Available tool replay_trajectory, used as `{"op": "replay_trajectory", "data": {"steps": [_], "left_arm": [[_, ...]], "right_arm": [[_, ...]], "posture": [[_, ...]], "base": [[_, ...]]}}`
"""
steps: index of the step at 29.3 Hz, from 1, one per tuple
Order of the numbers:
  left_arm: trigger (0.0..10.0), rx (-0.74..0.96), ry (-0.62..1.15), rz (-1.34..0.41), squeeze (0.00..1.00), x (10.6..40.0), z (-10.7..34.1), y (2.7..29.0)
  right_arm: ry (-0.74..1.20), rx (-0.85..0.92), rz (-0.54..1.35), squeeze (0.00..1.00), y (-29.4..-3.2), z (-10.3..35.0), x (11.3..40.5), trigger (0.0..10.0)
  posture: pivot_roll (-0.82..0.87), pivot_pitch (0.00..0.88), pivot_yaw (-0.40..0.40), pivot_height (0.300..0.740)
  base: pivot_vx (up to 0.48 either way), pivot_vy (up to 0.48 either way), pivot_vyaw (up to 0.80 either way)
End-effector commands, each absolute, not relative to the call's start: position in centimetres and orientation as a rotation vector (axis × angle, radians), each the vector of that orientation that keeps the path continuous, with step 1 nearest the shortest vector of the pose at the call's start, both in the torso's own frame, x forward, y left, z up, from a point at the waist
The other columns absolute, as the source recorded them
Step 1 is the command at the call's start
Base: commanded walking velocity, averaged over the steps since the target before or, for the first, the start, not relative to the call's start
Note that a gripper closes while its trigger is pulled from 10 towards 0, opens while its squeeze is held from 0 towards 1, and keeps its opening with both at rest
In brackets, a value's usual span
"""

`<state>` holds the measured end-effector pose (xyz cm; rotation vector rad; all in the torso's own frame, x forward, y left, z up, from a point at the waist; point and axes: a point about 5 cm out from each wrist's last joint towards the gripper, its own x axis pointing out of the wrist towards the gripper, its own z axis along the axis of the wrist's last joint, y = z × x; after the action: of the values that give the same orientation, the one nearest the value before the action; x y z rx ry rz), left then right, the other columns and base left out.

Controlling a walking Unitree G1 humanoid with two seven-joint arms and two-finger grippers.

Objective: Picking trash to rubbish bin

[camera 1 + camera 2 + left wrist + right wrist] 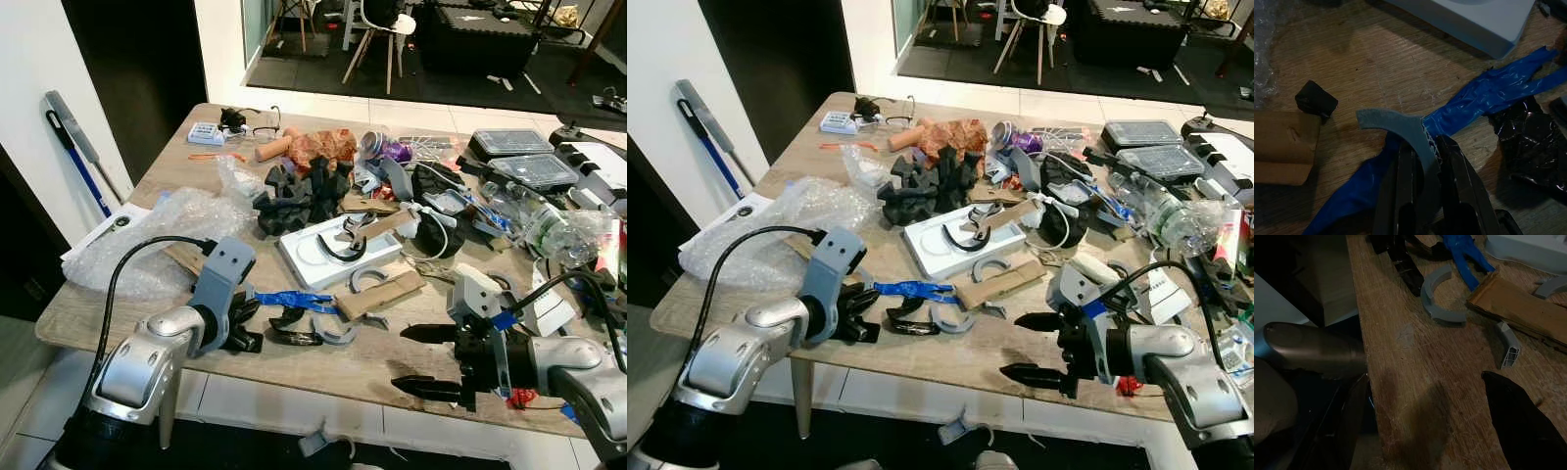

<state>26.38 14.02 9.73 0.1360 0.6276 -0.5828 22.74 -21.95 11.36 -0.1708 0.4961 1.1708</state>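
Note:
Trash litters the wooden table (323,377). My left gripper (241,325) rests at the near left edge, shut on a grey curved corrugated scrap (1400,129). The scrap lies over a crumpled strip of blue tape (1488,93) that runs toward the white tray (328,259). A black crumpled piece (1528,142) lies beside the tape. My right gripper (402,359) hovers open over the near right edge, nothing between its fingers (1520,421). Ahead of it lie another grey arc (1437,301), a flat cardboard piece (1518,303) and a small grey offcut (1508,350).
Bubble wrap (162,235) covers the table's left side. Black foam pieces (299,196), a crushed plastic bottle (554,230), cables and boxes crowd the middle and right. A mop (78,147) leans on the left wall. Floor lies beyond the near edge.

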Motion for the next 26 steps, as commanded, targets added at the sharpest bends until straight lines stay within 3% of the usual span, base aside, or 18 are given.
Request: {"op": "replay_trajectory", "data": {"steps": [1, 9, 13, 26], "left_arm": [[0.0, 0.132, 0.684, -0.596, 0.00, 26.0, 8.6, 13.7], [0.0, 0.078, 0.562, -0.619, 0.00, 27.0, 9.6, 14.0], [0.0, -0.067, 0.329, -0.605, 0.00, 28.6, 13.7, 15.0], [0.0, -0.326, 0.075, -0.688, 0.00, 28.7, 17.4, 15.2]], "right_arm": [[0.496, -0.195, 1.168, 0.00, -22.0, 11.6, 22.8, 10.0], [0.494, -0.196, 1.166, 0.00, -22.0, 11.6, 22.8, 10.0], [0.492, -0.196, 1.164, 0.00, -22.0, 11.6, 22.8, 10.0], [0.489, -0.196, 1.164, 0.00, -22.0, 11.7, 22.8, 10.0]], "posture": [[-0.04, 0.000, -0.011, 0.740], [-0.04, 0.000, -0.013, 0.740], [-0.05, 0.000, -0.013, 0.740], [-0.05, 0.000, -0.014, 0.740]], "base": [[0.000, 0.000, 0.00], [0.000, 0.000, 0.00], [0.000, 0.000, 0.00], [0.000, 0.000, 0.00]]}}
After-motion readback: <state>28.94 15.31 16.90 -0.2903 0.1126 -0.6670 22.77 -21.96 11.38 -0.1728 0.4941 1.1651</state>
